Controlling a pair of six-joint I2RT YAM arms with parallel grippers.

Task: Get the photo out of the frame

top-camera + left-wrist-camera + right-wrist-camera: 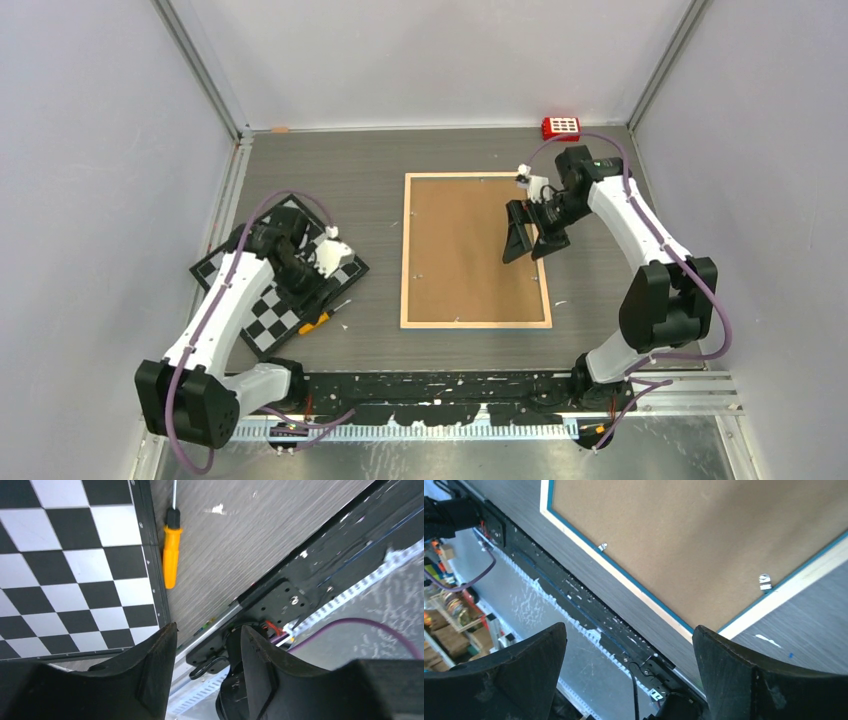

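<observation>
Right fingers [734, 670]: standing wide apart, gripping nothing, hovering over the frame [475, 250] near its right edge.
Left fingers [150, 675]: standing partly apart, holding nothing, hanging over an edge of the chequered board [75, 570].
Frame: lying face down mid-worktop [370, 190], brown back showing, small clips [765, 581] sitting along its edge.
Screwdriver [170, 555]: lying just beside the board.

One frame [450, 250], one chequered board [258, 322], one screwdriver [170, 555]
</observation>
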